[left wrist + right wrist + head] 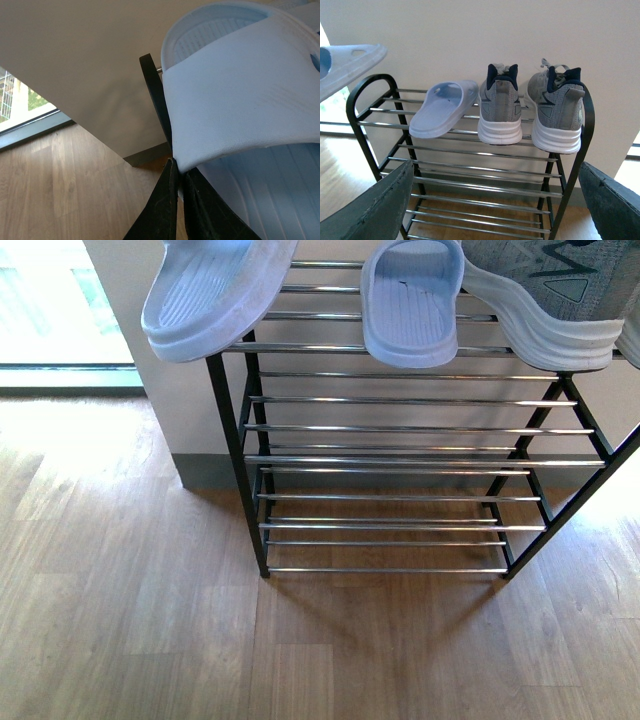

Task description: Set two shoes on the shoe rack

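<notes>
While the right gripper (496, 170) hangs in front of the shoe rack (485, 154) with its two dark fingers (380, 205) spread wide and nothing between them, both grey sneakers stand on the rack's top tier. The inner sneaker (499, 112) sits near the middle of that tier and the outer sneaker (557, 112) just beside it, against the rack's curved end post. Both are upright, with their heels out over the front rods and their toes toward the wall (470, 35) behind the rack. Their thick white soles rest on the silver rods, and the two are close together but apart.

On the same tier, on the other side of the inner sneaker, lies a second slipper (445, 110), tilted with its heel end dipping over the front rods.

At the rack's opposite end post, the left gripper (179, 175) is clamped tight on the edge of a pale blue slipper (240, 100), its black fingers pinching the strap. This slipper overhangs the rack's top corner, beside the black frame. Whether its sole touches the rods I cannot tell.

From the front view, the rack's lower tiers of rods show bare, with the pale blue slipper (215, 300), the second slipper (412, 305) and the wavy white sole of a sneaker (550, 335) along the top. The rack stands on a wooden floor (130, 620).
</notes>
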Controlling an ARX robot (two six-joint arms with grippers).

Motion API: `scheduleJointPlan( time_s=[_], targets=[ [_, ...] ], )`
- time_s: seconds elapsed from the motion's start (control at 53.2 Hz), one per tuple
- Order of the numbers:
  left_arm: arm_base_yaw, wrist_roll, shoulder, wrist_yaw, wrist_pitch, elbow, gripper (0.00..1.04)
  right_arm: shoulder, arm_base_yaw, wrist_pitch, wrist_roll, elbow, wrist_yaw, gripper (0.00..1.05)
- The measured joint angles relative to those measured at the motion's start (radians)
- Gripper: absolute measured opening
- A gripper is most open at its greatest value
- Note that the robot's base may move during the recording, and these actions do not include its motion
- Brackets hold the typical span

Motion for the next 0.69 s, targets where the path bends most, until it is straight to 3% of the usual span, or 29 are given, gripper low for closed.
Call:
scheduleJointPlan(
  time_s=[0.357,0.695],
  targets=[
    [0.004,0.117,0.304,-0.055,-0.096,0.322,0.02,0.0,0.0,0.0,0.0,0.0,0.0,0.96],
    [0.01,0.171,0.449,-0.078,-0.11,0.451,0.02,0.0,0.0,0.0,0.0,0.0,0.0,0.96]
  ],
)
